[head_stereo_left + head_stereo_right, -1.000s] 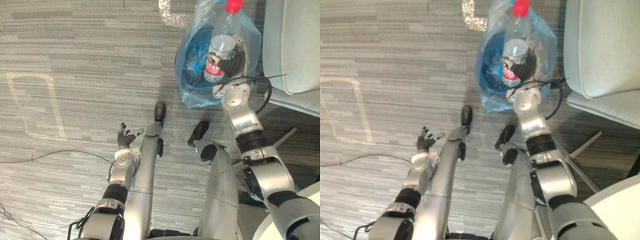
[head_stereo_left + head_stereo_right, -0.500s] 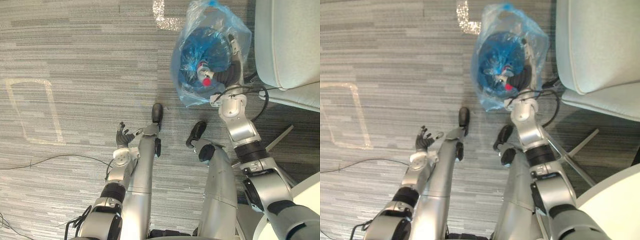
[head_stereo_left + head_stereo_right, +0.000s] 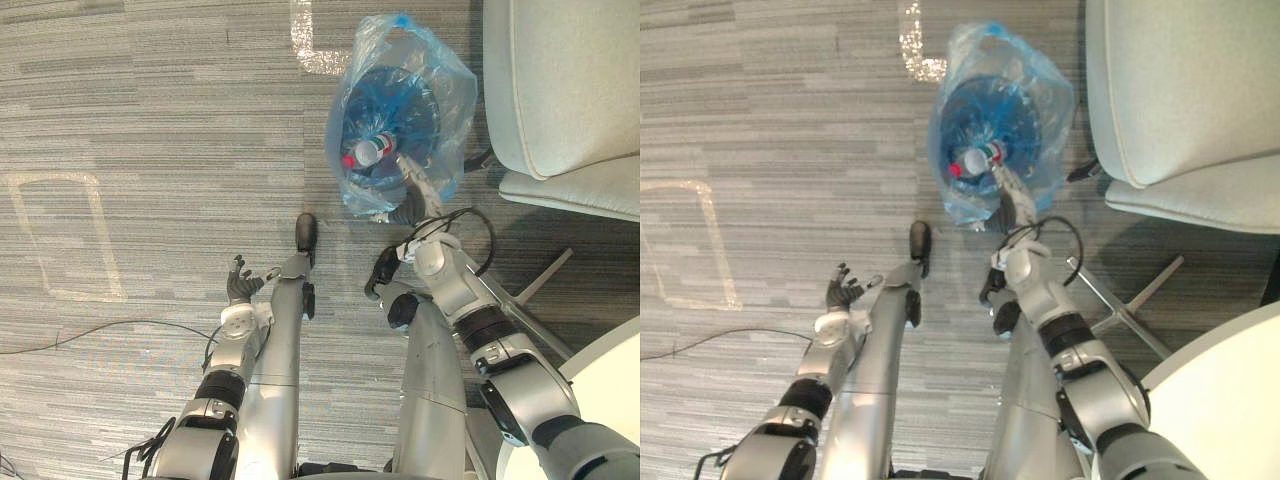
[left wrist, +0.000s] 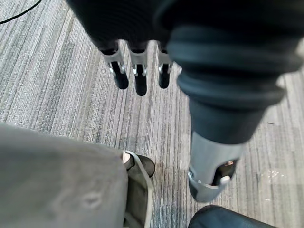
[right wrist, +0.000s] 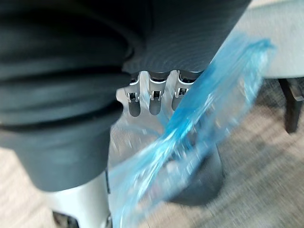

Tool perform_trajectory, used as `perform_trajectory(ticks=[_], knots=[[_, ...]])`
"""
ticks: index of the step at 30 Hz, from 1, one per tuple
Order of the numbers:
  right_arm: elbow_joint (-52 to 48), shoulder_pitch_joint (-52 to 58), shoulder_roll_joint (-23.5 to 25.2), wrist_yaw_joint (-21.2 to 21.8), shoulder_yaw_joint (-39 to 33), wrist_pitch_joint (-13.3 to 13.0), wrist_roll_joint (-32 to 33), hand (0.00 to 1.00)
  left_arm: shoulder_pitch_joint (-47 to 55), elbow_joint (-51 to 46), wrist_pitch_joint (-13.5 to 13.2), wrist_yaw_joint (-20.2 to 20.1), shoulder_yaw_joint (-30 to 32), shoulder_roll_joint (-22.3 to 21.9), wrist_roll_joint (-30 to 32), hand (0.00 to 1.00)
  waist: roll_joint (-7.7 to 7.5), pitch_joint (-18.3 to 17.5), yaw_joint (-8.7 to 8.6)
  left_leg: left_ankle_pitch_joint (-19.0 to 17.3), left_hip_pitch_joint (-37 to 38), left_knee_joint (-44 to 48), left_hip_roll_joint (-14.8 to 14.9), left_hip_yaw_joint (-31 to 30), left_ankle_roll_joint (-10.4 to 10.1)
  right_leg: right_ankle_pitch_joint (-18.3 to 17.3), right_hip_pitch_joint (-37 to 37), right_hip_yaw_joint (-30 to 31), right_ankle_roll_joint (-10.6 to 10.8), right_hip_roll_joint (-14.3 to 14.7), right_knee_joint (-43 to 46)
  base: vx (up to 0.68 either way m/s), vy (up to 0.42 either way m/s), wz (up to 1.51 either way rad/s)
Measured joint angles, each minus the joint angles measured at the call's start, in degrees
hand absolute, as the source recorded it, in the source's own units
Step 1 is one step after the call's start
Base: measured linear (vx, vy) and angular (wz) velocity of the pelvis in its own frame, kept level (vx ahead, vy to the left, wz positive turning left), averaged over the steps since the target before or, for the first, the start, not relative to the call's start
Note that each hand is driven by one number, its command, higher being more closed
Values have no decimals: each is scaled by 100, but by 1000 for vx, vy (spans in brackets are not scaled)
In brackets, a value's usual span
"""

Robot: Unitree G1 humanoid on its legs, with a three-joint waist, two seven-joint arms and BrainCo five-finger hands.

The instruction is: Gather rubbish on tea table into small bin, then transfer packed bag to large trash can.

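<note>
A small bin lined with a blue plastic bag (image 3: pixel 400 75) stands on the grey carpet ahead of me. Inside it lies a clear bottle with a red cap (image 3: pixel 365 152), on its side. My right hand (image 3: pixel 413 190) is at the bin's near rim with straight fingers and nothing in it. In the right wrist view the bag's blue edge (image 5: pixel 209 118) runs across beside those fingers (image 5: pixel 151 102). My left hand (image 3: pixel 240 285) hangs open and idle over the carpet at lower left, its fingers (image 4: pixel 138 78) straight in the left wrist view.
A pale grey chair (image 3: pixel 565 80) stands close to the right of the bin, its thin metal leg (image 3: pixel 540 285) reaching over the floor. A white round table's edge (image 3: pixel 612 375) shows at lower right. Tape marks (image 3: pixel 60 240) lie on the carpet at left.
One second ago my right hand held the bottle upright over the bin. The bottle now lies inside the bag, and the hand has let go and drawn back to the near rim.
</note>
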Motion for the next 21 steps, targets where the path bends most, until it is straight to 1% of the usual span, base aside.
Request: perform_trajectory(ticks=[3,5,8,9,11,12,16,18,21], knots=[[321,-122,150,2,59,5,-103,0,0,-2,-67,0,-5,-15,-4,0,0,0,11,32,-5,-44,-16,9,22,2,1,-4,4,-11,-21,-19,11,3],[618,-305,196,37,54,21,-106,0,1,-19,-89,0,0,-34,-37,0,0,0,10,55,-12,-106,-43,-23,10,-4,-12,-23,12,-17,-38,-25,5,8],[784,-477,226,79,60,53,-108,0,0,-65,-170,1,8,-53,-129,0,0,0,15,69,-114,-121,-60,-74,-22,-34,-110,-46,45,-26,5,-30,-8,10],[917,-623,231,102,45,64,-110,100,0,-153,-177,2,17,-62,-189,0,0,-3,16,85,-211,-128,-66,-86,-40,-40,-223,-51,47,-32,33,-48,-12,10],[1078,-769,215,97,26,91,-110,100,-6,-231,-191,2,29,-71,-274,0,1,-3,14,132,-320,-136,-91,-103,-32,-59,-359,-51,43,-55,97,-49,-10,16],[1182,-845,205,97,-23,152,-107,100,-7,-287,-195,2,48,-99,-334,0,1,-3,11,171,-385,-143,-136,-134,-46,-103,-440,-70,12,-100,185,-45,-11,24],[1228,-920,212,82,-40,154,-66,100,-6,-299,-197,4,74,-150,-348,0,2,-3,16,230,-395,-172,-186,-254,-107,-179,-446,-111,3,-131,302,-47,-18,20],[1221,-958,228,74,-41,152,-33,100,-6,-342,-196,5,76,-161,-347,0,2,-3,24,221,-394,-184,-188,-281,-100,-195,-449,-122,3,-130,314,-68,-24,9],[1186,-966,224,30,-86,149,176,100,2,-396,-189,5,79,-165,-347,0,2,-3,35,210,-393,-187,-163,-268,-120,-205,-451,-134,0,-124,317,-69,-14,1]])
